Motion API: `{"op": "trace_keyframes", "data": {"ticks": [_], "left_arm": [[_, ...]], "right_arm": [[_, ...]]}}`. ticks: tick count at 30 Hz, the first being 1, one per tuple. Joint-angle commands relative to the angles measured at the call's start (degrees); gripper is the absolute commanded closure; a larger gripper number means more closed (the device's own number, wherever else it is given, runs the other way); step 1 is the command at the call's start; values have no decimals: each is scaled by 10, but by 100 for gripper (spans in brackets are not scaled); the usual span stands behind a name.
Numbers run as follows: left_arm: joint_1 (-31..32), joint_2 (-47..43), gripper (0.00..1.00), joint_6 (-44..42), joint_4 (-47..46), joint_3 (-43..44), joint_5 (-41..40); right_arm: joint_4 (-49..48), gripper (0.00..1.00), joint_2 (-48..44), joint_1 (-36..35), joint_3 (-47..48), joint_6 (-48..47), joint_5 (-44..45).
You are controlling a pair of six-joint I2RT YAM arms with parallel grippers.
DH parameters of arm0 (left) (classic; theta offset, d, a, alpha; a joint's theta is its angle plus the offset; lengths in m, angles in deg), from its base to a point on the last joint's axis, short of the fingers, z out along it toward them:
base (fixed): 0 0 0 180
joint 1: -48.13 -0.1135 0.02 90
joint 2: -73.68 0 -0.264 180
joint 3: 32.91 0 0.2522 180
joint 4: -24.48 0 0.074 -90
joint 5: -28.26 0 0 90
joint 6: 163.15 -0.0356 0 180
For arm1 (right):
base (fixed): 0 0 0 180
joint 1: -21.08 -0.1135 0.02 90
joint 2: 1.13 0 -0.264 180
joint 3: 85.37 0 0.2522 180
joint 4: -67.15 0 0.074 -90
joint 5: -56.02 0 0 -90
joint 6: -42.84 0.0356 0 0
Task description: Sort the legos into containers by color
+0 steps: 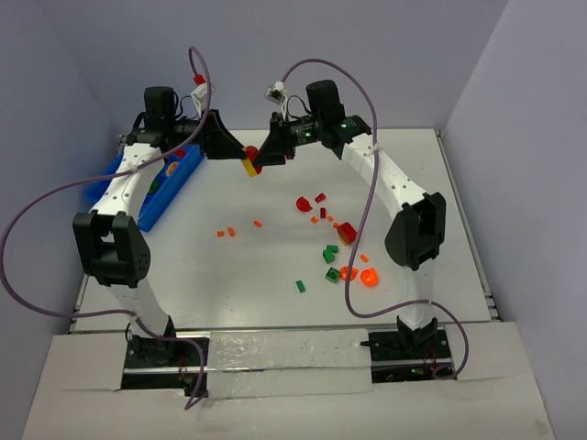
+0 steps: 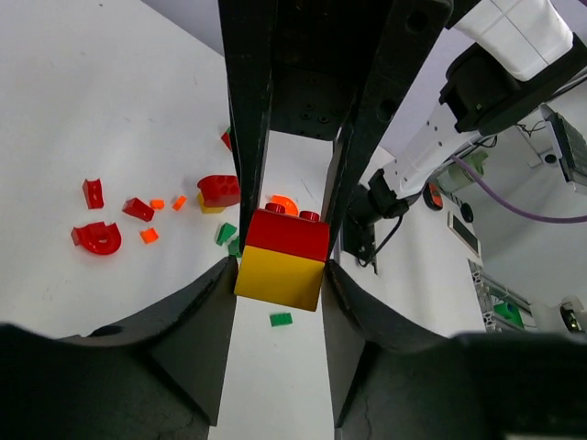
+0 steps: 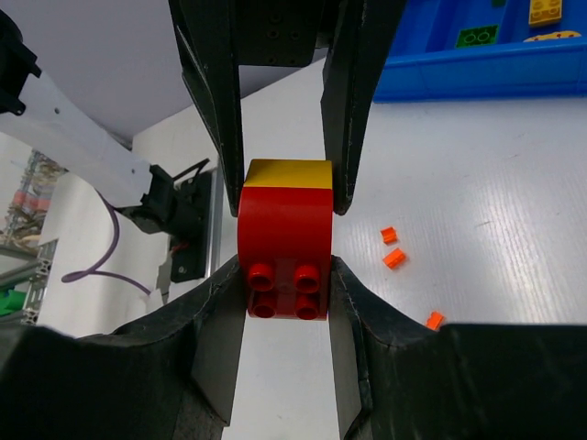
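Left wrist: left hand (image 2: 280, 271) clamps brick stack (image 2: 285, 255)

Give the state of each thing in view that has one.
Left gripper: shut on yellow brick.
Right gripper: shut on red brick.
Yellow brick: joined to red brick, held above the table.
Red brick: joined to yellow brick, held in the air.
Blue bin: open-topped, a few bricks inside.
Loose bricks: scattered on table, unsorted.

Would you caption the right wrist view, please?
Right gripper holds the red brick, left gripper the attached yellow brick; blue bin beyond.
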Motion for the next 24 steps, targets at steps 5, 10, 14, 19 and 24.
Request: {"op": "trace_keyframes", "data": {"ticks": [5, 10, 14, 19, 24], "left_arm": [[-6, -20, 88, -89, 53, -1, 13], [-40, -22, 100, -199, 163, -11, -13], [-77, 1, 100, -321, 303, 27, -59], [-127, 31, 100, -374, 360, 60, -106], [-173, -10, 100, -156, 81, 1, -312]], "right_arm": [[-91, 100, -16, 16, -14, 90, -22], [-130, 100, -20, 47, -29, 144, -31], [-134, 100, -34, 75, -40, 152, -35], [-123, 100, -45, 94, -62, 140, -30], [-52, 100, -51, 100, -62, 63, 22]]}}
